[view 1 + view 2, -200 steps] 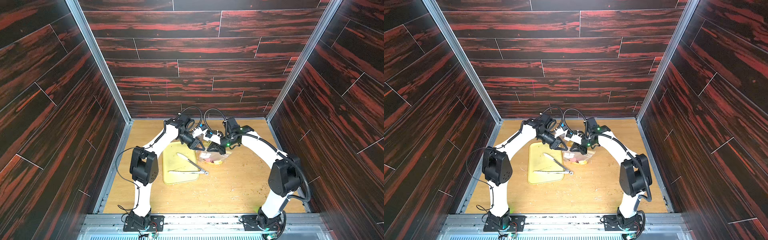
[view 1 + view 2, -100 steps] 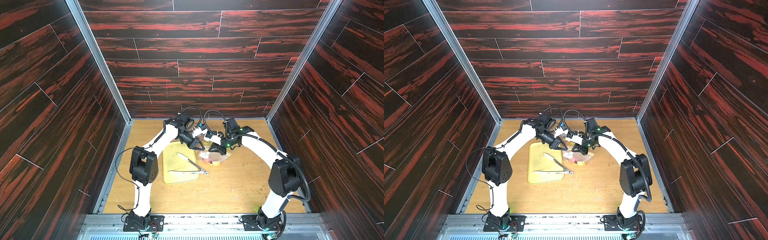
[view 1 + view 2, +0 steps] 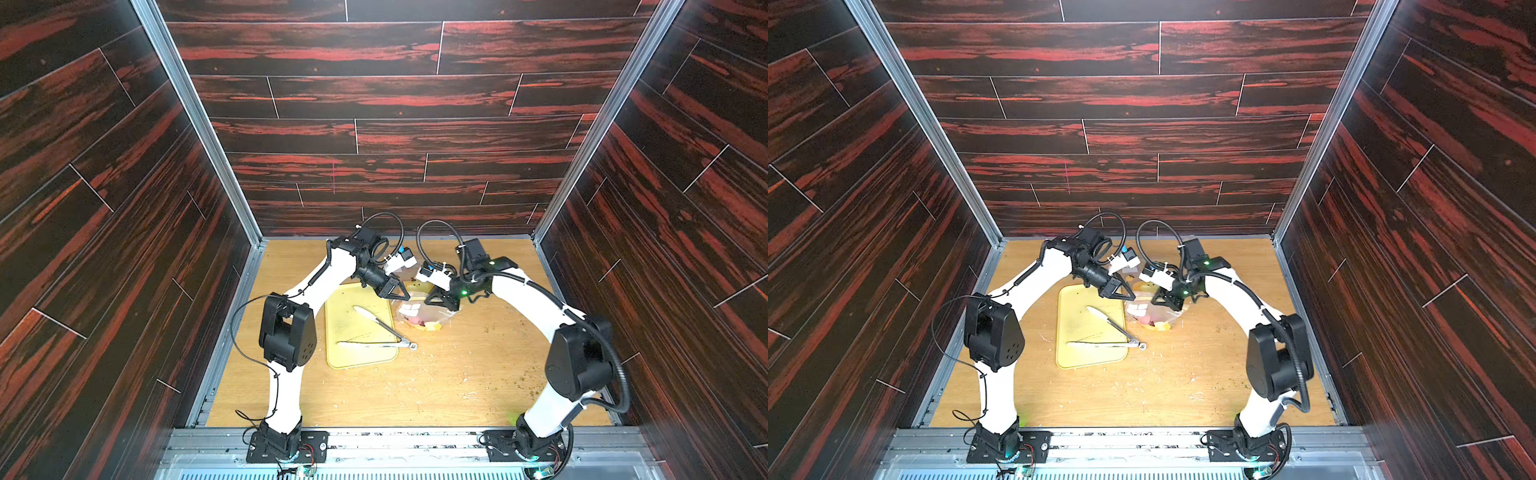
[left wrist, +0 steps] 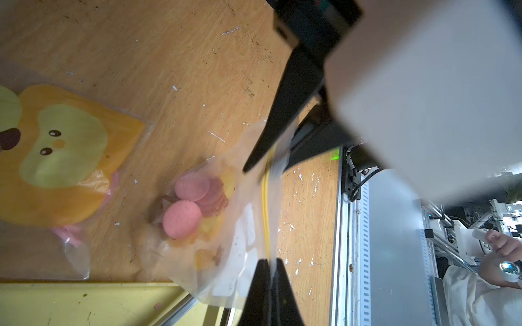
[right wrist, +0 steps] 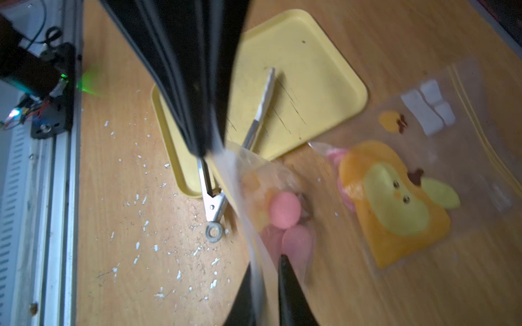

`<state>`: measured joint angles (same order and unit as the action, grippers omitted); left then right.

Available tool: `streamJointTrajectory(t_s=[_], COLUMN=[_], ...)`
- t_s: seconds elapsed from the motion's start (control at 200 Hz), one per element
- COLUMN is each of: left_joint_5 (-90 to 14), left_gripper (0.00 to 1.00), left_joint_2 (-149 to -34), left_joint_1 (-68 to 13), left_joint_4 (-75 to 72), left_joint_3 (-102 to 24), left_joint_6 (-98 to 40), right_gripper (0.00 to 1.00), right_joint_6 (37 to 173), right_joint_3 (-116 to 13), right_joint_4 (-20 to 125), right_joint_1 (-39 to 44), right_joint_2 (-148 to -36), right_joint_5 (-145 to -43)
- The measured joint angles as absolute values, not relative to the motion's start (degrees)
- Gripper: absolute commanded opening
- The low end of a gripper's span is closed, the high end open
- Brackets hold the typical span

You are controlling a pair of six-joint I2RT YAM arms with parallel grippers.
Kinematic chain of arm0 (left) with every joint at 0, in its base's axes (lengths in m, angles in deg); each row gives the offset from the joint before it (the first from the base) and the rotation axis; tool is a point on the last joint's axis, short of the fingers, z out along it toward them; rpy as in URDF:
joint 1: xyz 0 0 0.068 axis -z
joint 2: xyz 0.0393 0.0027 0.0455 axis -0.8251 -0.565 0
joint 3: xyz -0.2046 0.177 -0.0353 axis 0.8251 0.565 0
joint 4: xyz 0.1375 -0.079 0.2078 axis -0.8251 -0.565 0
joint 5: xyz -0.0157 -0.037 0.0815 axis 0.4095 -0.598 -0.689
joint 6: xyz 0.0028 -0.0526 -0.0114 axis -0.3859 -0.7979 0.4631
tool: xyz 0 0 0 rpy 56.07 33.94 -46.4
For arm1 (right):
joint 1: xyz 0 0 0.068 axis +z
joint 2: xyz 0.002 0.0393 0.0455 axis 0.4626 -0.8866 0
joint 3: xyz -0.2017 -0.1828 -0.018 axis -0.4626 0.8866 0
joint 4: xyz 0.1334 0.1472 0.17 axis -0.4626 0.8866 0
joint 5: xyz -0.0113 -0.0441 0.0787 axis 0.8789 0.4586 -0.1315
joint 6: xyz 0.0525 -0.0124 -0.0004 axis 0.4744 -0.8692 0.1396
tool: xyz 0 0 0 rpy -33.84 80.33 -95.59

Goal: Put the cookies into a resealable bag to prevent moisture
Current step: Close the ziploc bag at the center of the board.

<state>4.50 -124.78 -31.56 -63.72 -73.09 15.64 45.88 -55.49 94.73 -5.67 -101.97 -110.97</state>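
In both top views we see the two arms meet just below the middle of the frame, over the table (image 3: 457, 374). The left gripper (image 3: 401, 296) has its jaws pressed together on the yellow zip edge of the clear bag (image 4: 234, 245); the left wrist view shows the strip running into them. The right gripper (image 3: 446, 305) has its jaws slightly open astride the same edge further along, not gripping it.

The bag hangs from the left gripper. We cannot tell whether its bottom rests on the table. The pink cookies (image 4: 182, 218) lie heaped inside it, low down, too overlapped to count.

In a top view the yellow tray (image 3: 353, 357) sits just left of the bag. The tongs (image 3: 382, 332) lie spread across the tray, their hinge ring past its right edge on the table. A second bag (image 5: 395, 197), printed orange and green, lies flat near the held one, with some pink at its edge.
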Motion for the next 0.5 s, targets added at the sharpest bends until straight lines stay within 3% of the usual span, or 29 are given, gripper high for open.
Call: streamJointTrajectory(t_s=[0.04,0.185,0.256,0.351,0.381,0.446,0.501], left_joint_5=[4.5,4.5,4.4,4.1,4.1,4.1,4.1], left_gripper=[0.0,0.0,0.0,0.0,0.0,0.0,0.0], left_joint_2=[-124.8,-124.8,-124.8,-124.8,-124.8,-124.8,-124.8], left_joint_1=[-31.6,-31.6,-31.6,-31.7,-31.7,-31.9,-31.9], left_joint_4=[-63.7,-63.5,-63.4,-63.7,-63.8,-63.9,-63.7], left_joint_3=[-73.1,-73.4,-73.4,-73.4,-73.4,-73.4,-73.4], left_joint_6=[15.6,15.6,15.6,15.6,15.6,15.6,15.6], right_gripper=[0.0,0.0,0.15,0.17,0.15,0.0,0.0], right_joint_6=[46.3,47.1,47.5,48.2,48.3,48.5,49.4], right_joint_3=[-55.2,-55.1,-54.5,-52.5,-52.0,-51.2,-50.9], right_joint_4=[94.6,94.0,93.4,92.6,92.5,92.3,92.3], right_joint_1=[-6.2,-7.0,-7.2,-8.0,-8.4,-9.3,-9.9], right_joint_2=[-101.6,-101.2,-101.2,-100.4,-100.2,-99.9,-99.7], right_joint_5=[-111.0,-111.6,-111.9,-111.2,-111.0,-110.7,-111.0])
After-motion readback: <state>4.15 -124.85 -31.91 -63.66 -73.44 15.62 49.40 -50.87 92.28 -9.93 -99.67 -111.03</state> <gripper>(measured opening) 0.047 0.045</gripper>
